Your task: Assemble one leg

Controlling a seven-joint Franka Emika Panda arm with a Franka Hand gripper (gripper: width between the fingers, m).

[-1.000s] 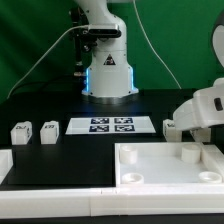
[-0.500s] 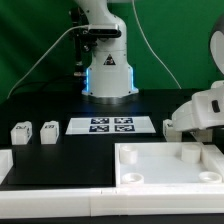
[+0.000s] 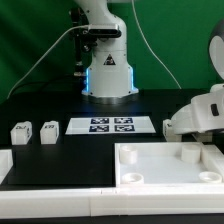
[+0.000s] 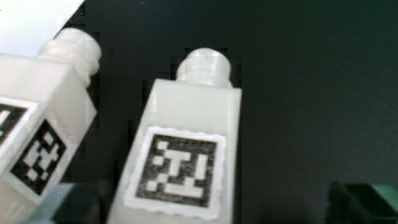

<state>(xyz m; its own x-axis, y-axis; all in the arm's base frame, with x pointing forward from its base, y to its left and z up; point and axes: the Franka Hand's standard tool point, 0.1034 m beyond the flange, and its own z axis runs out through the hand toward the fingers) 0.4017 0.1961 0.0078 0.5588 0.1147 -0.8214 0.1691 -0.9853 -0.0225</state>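
Note:
In the wrist view a leg [image 4: 187, 140], a white block with a square tag and a rounded peg end, lies on the black table between my fingers. A second leg [image 4: 39, 115] lies right beside it. My gripper [image 4: 214, 205] is open: one dark fingertip [image 4: 63, 205] sits close to the leg's side, and the other one [image 4: 365, 200] stands well clear. In the exterior view my gripper [image 3: 185, 128] hangs low at the exterior view's right over a leg [image 3: 170, 126]. Two more legs [image 3: 20, 132] [image 3: 48, 131] stand at the exterior view's left.
The marker board [image 3: 110, 125] lies mid-table. The large white panel [image 3: 150, 172] with corner holes lies in front, below my hand. Another white part [image 3: 5, 162] shows at the exterior view's left edge. The arm's base [image 3: 108, 75] stands at the back.
My hand has sunk slightly toward the table at the exterior view's right. Nothing else has moved.

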